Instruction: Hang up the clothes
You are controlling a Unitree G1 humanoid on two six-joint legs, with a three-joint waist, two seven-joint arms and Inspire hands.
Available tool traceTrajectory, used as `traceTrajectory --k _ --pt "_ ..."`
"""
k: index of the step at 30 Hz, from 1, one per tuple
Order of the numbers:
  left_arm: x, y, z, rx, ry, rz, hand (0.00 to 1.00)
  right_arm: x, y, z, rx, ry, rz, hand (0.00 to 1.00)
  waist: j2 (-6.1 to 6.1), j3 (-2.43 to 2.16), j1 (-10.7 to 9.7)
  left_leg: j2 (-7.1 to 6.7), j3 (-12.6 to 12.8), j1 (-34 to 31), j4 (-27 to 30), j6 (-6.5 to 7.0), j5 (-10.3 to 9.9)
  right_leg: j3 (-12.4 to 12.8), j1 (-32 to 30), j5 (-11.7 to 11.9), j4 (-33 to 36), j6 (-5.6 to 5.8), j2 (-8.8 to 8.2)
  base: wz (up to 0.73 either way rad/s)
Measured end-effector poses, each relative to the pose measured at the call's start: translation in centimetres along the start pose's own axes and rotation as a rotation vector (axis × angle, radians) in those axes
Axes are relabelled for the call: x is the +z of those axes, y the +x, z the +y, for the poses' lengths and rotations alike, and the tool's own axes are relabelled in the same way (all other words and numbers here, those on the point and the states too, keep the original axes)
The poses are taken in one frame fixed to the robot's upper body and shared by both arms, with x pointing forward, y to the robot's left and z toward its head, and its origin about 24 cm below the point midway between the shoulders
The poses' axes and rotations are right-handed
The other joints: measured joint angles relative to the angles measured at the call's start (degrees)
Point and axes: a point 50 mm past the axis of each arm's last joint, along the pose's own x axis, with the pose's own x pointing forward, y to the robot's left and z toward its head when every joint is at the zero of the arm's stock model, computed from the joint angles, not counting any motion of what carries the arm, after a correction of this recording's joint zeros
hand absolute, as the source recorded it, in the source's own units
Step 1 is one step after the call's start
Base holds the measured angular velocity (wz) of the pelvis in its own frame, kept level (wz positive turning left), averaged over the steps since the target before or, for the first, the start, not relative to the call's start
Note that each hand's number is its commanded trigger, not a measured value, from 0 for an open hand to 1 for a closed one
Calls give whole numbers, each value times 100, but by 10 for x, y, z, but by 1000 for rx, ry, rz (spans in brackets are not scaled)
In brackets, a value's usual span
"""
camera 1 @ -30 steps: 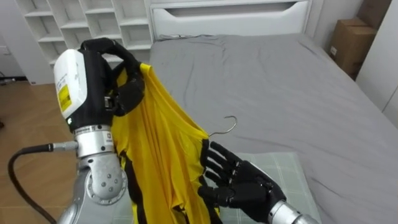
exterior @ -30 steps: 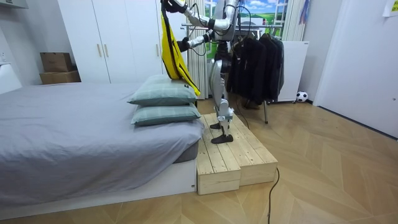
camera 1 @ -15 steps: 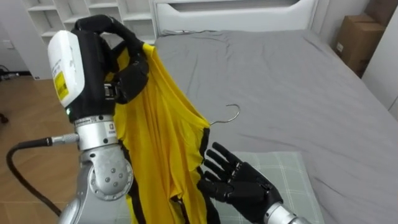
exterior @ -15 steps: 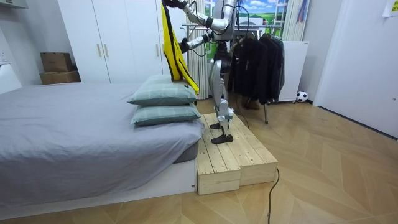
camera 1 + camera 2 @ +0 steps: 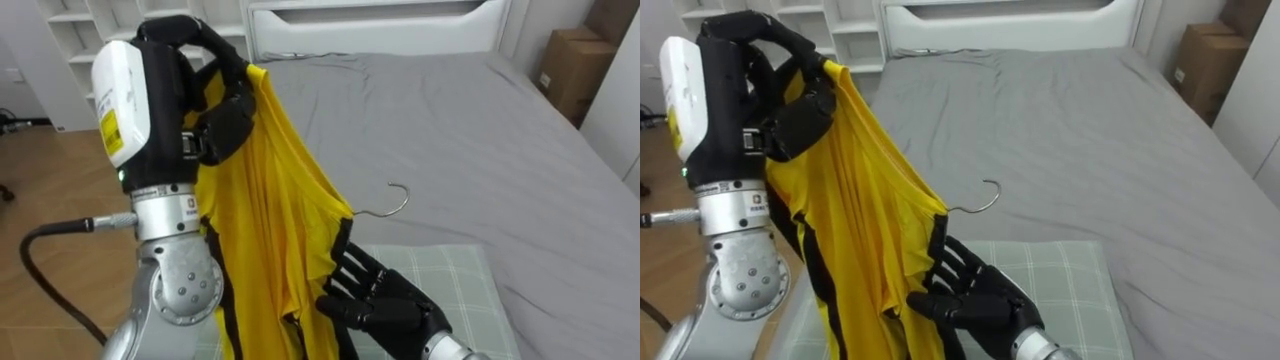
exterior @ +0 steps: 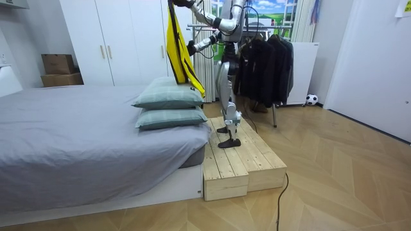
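In the left eye view my left hand (image 5: 165, 100) is raised, its fingers curled round the top of the yellow shirt (image 5: 270, 210). The shirt hangs down before me, over the edge of the grey bed (image 5: 480, 130). A wire hanger hook (image 5: 400, 205) pokes out of the shirt's side. My right hand (image 5: 385, 300) sits low, just beside the cloth, fingers spread and straight.

In the room view I stand on a wooden platform (image 6: 241, 157) by the stacked pillows (image 6: 168, 106), with a rack of dark clothes (image 6: 263, 64) behind me.

In the right eye view a checked pillow (image 5: 1060, 275) lies under my right hand.
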Motion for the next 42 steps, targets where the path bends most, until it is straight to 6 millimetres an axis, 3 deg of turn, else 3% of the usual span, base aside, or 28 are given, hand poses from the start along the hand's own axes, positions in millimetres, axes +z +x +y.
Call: traceTrajectory --k 11,21,31,42 --pt "14 -6 -12 -73 -50 -37 100 1 8 8 10 -20 18 0 12 30 6 -3 8 18 -50 0 0 10 1 0 -21 1 3 0" --pt "21 -8 -19 -136 -42 -63 100 17 20 17 24 -55 -12 0 -36 56 5 -12 2 21 -59 0 1 -3 21 -8 -38 13 1 0" --pt "29 -13 -29 -215 -45 -80 100 12 26 27 56 -70 5 0 -88 53 144 -10 2 15 -46 0 1 -15 16 -9 -35 15 -3 0" --pt "33 -15 -35 -250 -1 -96 100 17 30 30 57 -95 -6 0 -73 44 122 -19 -78 12 0 0 1 -118 88 -9 -31 15 -8 4"
